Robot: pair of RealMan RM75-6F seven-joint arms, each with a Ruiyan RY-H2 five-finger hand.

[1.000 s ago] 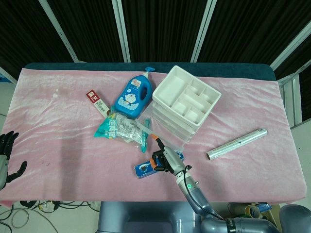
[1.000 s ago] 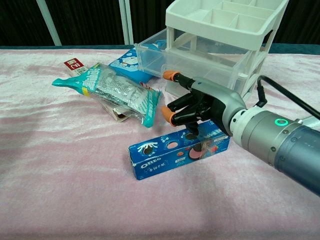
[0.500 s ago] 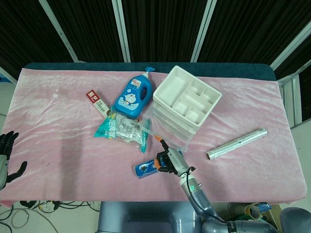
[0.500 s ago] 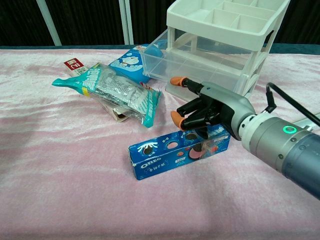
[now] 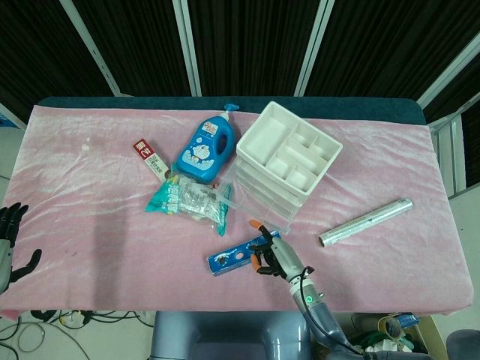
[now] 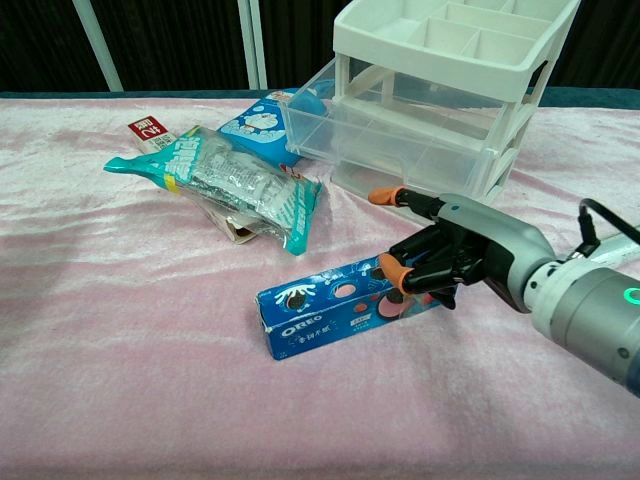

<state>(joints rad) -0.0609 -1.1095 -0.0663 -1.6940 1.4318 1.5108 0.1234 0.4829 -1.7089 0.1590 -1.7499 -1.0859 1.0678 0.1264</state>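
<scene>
Pink crushed-velvet cloth (image 5: 90,187) covers the table, wrinkled and soft, against dark curtains. Near the front edge lies a long, glossy blue Oreo box (image 6: 350,308), flat on the cloth, its long axis running left to right and angled slightly away toward the right. The right hand (image 6: 455,262), dark with orange fingertips (image 6: 392,269), hovers at the box's right end, fingers curled loosely and apart, gripping nothing. The left hand (image 5: 10,244) hangs off the table's left edge, fingers spread. Behind the box stand a white plastic drawer unit (image 6: 440,90) with one clear drawer pulled out, and a crinkled teal snack bag (image 6: 230,185).
</scene>
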